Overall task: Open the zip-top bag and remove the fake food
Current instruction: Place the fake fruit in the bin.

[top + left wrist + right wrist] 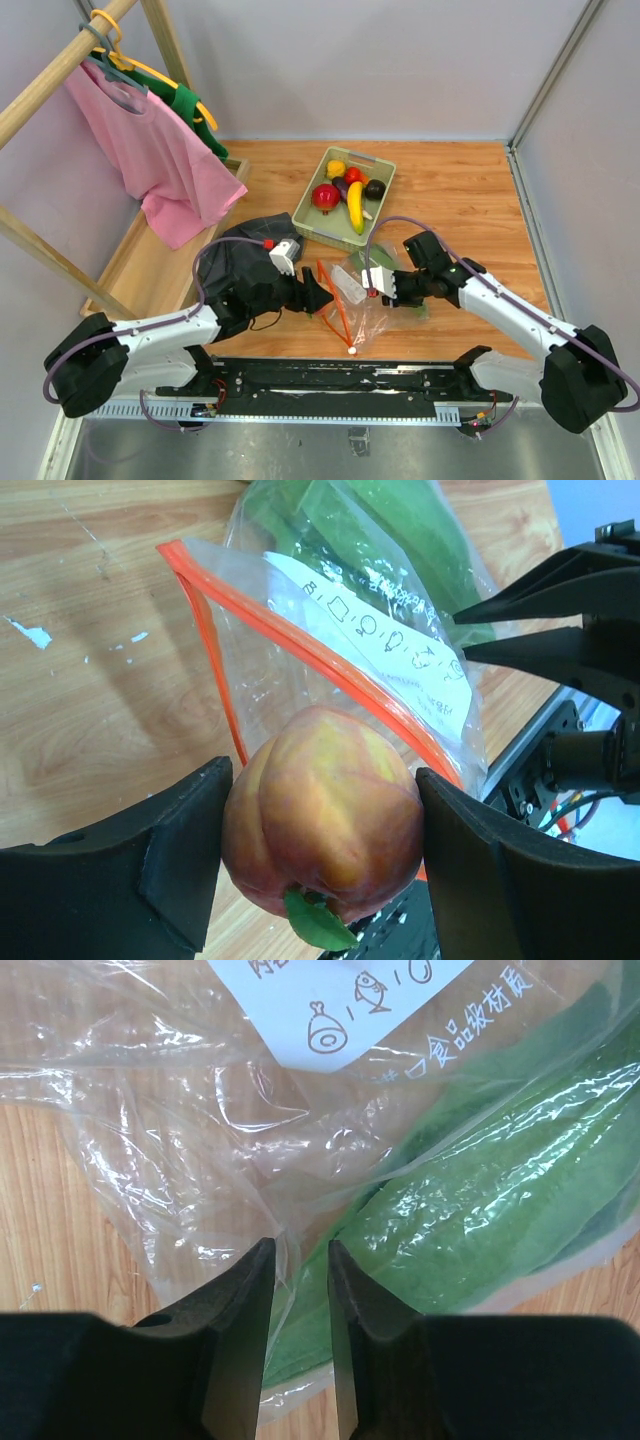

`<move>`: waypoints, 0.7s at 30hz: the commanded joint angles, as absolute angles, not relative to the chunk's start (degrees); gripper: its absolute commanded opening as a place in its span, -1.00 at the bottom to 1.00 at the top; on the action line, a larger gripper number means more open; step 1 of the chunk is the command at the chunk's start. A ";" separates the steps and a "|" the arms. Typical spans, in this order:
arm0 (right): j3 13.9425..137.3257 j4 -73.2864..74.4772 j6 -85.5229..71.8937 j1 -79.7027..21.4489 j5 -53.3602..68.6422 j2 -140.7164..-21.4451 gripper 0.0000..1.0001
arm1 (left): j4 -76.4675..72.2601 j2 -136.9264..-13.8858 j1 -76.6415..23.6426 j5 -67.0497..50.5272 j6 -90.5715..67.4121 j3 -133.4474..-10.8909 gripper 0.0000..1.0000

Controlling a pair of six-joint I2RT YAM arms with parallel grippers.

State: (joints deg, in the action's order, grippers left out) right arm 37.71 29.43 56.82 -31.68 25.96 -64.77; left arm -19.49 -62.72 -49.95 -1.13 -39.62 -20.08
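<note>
My left gripper (pixel 322 785) is shut on a fake food piece, a glossy orange-red peach (pixel 325 820) with a green leaf, held just outside the mouth of the zip-top bag (pixel 330 610). The bag's orange zip strip (pixel 300 645) gapes open. A long green leafy piece (pixel 480 1190) lies inside the bag under the white label (pixel 380 1000). My right gripper (pixel 300 1250) stands open by a narrow gap at the bag's closed end, with a fold of clear film between its fingers. From above, the bag (pixel 352 300) lies between the left gripper (pixel 318 297) and the right gripper (pixel 378 285).
A pale green tray (pixel 312 222) behind the bag holds several toy fruits and vegetables. A black cloth (pixel 240 260) lies under the left arm. A pink shirt (pixel 150 150) hangs from a wooden rack (pixel 60 70) at the left. A black rail (pixel 330 378) runs along the near edge.
</note>
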 commanded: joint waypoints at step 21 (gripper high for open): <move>37.22 32.92 59.38 -29.44 29.71 -62.25 -0.38 | 10.68 -57.37 -49.07 -4.58 -28.47 -32.08 -0.41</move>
